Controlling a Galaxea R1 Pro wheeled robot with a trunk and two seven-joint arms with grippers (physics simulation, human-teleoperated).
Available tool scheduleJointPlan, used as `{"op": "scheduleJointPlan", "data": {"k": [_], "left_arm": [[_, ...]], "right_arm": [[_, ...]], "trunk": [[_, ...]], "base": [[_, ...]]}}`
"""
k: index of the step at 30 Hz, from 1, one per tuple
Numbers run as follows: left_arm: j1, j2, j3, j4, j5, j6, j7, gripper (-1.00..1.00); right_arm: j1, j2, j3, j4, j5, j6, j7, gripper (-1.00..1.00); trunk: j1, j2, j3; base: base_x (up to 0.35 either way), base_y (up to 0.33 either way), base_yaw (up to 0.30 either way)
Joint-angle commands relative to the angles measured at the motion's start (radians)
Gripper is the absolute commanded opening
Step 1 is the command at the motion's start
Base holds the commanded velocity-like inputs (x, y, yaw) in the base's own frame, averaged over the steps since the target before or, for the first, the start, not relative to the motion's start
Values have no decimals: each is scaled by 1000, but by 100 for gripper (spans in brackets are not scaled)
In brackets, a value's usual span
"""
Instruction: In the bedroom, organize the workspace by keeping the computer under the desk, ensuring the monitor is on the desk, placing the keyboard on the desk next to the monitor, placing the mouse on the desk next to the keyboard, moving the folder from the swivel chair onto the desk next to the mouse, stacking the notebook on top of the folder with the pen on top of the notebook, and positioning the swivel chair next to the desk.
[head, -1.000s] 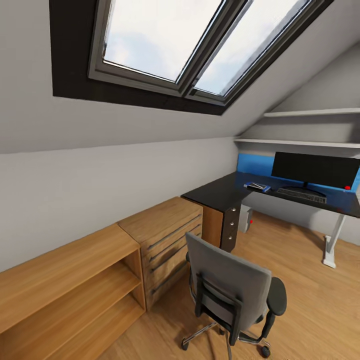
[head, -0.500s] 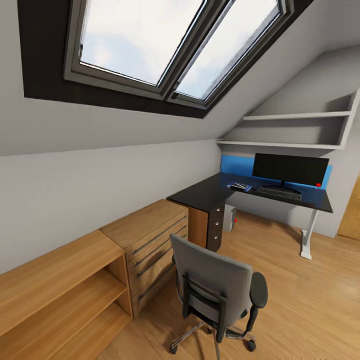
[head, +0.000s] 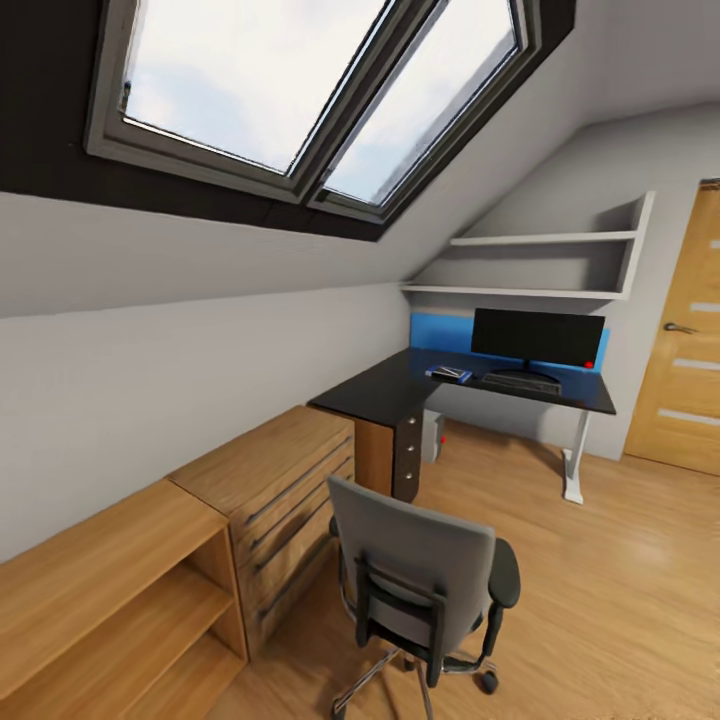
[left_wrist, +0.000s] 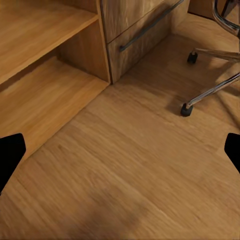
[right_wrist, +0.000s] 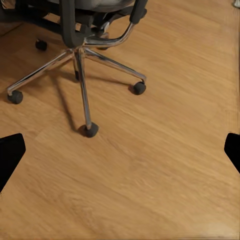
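My head camera looks from high up across the bedroom toward the far desk (head: 470, 385), the swivel chair (head: 420, 590) close below. Both wrist cameras face down at the wood floor (left_wrist: 130, 165), sharing the chair's castor base.

Oak shelf unit (head: 120, 570) w/ drawers (head: 290, 490), wall shelves (head: 540, 265), blue back panel (head: 440, 332)

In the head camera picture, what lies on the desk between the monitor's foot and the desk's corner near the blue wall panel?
In the head view, a small blue flat item lies there on the desk, beside the keyboard under the monitor. It is too small to identify.
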Motion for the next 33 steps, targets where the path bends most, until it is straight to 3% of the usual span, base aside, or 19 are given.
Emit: {"op": "scheduleJointPlan", "data": {"k": [1,7,16,23,33], "left_arm": [[1,0,-9,-2,8,1,4,100],[1,0,-9,-2,9,5,3,100],[1,0,-7,-2,10,4,4,100],[1,0,-6,-2,11,4,5,100],[1,0,-5,-2,11,3,4,100]], "right_arm": [[-1,0,9,2,-10,-3,0,100],[-1,0,4,1,-13,0,0,100],[-1,0,-4,1,-17,1,-1,100],[-1,1,-15,1,-56,0,0,100],[-1,1,-17,1,-67,0,0,100]], "trunk": [[1,-1,0],[1,-1,0],[1,-1,0],[1,-1,-2],[1,-1,-6]], "base": [[209,265,-277],[205,229,-292],[27,29,-300],[1,2,-300],[70,97,-300]]}}
